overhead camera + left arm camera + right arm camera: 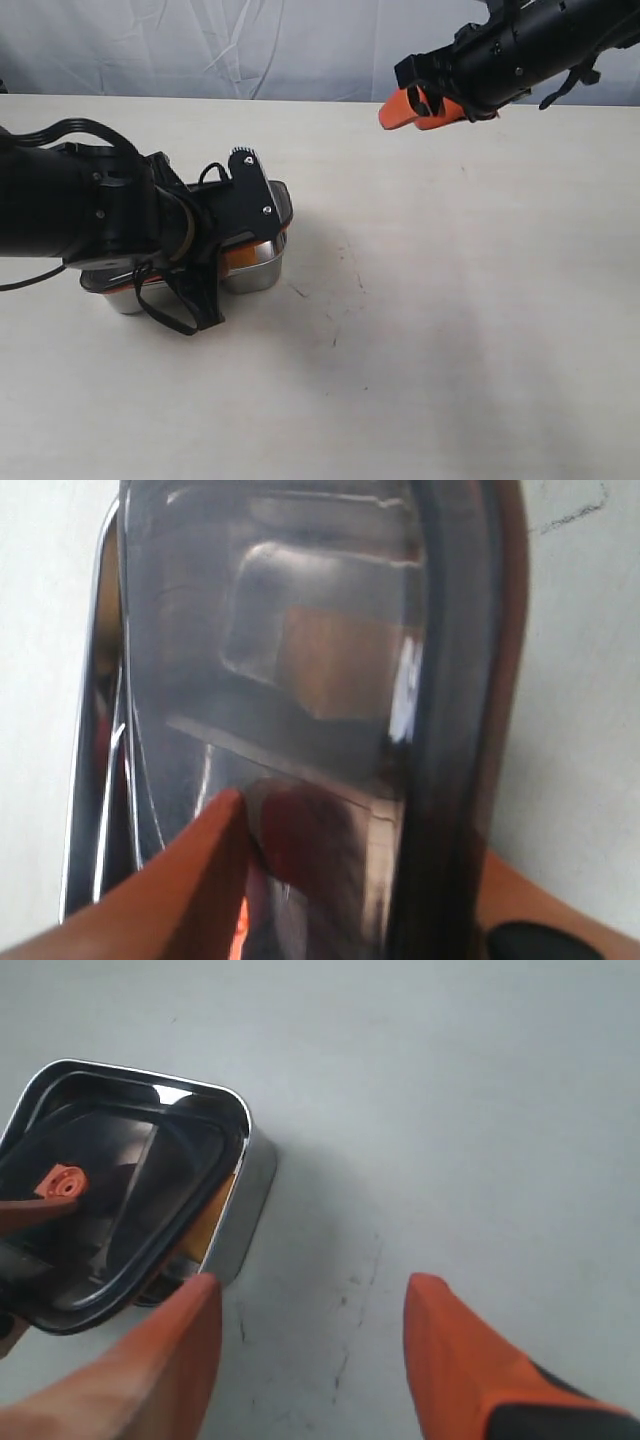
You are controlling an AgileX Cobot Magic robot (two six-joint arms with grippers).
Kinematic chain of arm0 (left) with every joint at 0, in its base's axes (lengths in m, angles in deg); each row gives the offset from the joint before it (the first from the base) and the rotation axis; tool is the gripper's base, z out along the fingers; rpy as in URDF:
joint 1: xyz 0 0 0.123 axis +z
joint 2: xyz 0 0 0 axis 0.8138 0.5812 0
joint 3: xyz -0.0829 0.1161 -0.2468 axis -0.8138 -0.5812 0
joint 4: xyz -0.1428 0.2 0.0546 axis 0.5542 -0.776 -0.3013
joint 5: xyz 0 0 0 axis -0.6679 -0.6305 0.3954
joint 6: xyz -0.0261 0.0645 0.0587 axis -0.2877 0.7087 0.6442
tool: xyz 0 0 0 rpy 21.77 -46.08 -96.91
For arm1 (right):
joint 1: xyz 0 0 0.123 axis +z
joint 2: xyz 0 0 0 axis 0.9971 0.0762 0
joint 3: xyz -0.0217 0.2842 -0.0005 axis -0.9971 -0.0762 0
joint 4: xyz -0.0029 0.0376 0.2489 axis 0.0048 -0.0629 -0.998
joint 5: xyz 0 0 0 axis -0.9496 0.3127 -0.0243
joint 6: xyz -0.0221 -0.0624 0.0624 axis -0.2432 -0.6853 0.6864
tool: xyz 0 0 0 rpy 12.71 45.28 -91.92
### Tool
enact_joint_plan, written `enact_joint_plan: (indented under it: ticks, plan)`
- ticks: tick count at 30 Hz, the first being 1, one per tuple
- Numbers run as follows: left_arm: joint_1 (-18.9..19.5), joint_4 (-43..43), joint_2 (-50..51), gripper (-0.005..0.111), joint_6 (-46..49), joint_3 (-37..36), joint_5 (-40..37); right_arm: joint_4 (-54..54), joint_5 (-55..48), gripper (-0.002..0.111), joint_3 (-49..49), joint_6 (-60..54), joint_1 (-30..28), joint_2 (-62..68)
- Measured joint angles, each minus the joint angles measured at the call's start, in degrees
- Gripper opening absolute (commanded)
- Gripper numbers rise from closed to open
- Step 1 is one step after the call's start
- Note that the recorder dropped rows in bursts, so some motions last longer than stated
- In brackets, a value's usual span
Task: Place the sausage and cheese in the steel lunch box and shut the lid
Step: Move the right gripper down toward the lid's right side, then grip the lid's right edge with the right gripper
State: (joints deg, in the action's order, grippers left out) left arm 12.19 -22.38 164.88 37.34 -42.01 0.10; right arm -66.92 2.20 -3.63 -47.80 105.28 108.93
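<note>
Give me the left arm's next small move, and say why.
Probably hold still, keeping the lid where it is while the right gripper comes over to it. The left gripper grips its edge, the lid sits tilted with a gap above the rim on one side, and the cheese and sausage show inside through it.

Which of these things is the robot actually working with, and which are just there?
Part of the job: steel lunch box, lid held by the left end effector, cheese and sausage under the lid, open right end effector.

Just there: table, its dark scuff marks, white backdrop cloth.
</note>
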Motion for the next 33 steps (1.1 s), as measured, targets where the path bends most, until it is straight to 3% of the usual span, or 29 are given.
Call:
enact_joint_plan:
  ticks: [6, 12, 33]
  plan:
    - [0.1, 0.6, 0.0, 0.059, 1.1, 0.2, 0.0, -6.1, -3.1, 0.053, -0.2, -2.0, 0.0, 2.8]
    - [0.1, 1.4, 0.0, 0.059, 1.3, 0.2, 0.0, -16.0, -8.0, 0.053, -0.2, -5.5, 0.0, 6.8]
    - [0.1, 0.5, 0.0, 0.059, 1.2, 0.2, -1.0, -23.2, -9.3, 0.053, -0.3, -2.8, 8.4, 14.0]
